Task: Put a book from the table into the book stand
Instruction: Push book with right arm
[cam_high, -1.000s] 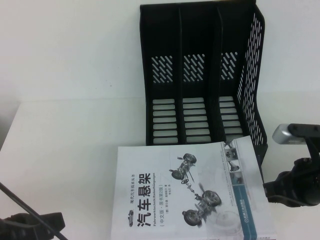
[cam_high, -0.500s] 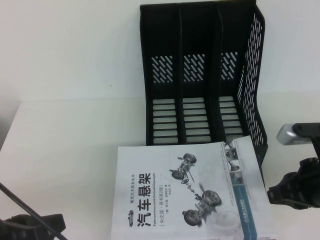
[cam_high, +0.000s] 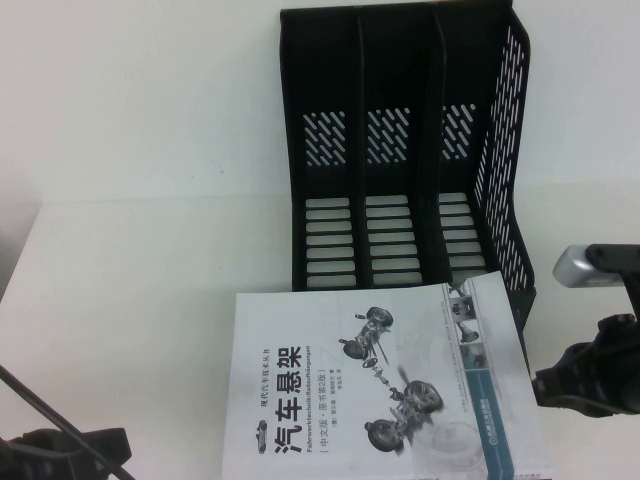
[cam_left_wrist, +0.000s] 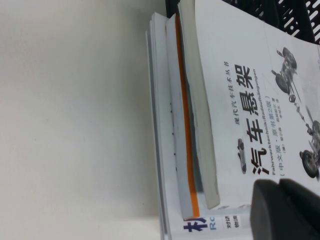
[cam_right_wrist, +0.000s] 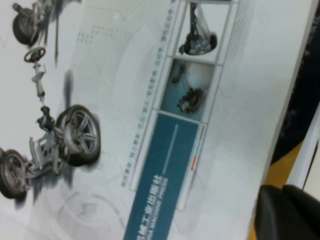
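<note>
table (cam_high: 140, 300) wide, bare to the left. book stand (cam_high: 400, 150) upright at the back, three slots free, open fronts facing the book (cam_high: 380, 390). Book lies flat on top of a stack just in front of the stand, long axis running left to right, far edge near the base. right gripper (cam_high: 590, 385) just beside the book's right edge, nearer arm; fingers: cannot tell. left gripper (cam_high: 60, 450) clenched, empty, low at the near-left, well apart.

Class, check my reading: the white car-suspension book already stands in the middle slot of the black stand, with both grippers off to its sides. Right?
Not quite. The high view shows the book lying flat on the table before the book stand, all slots empty. The left gripper and right gripper do flank it.
</note>
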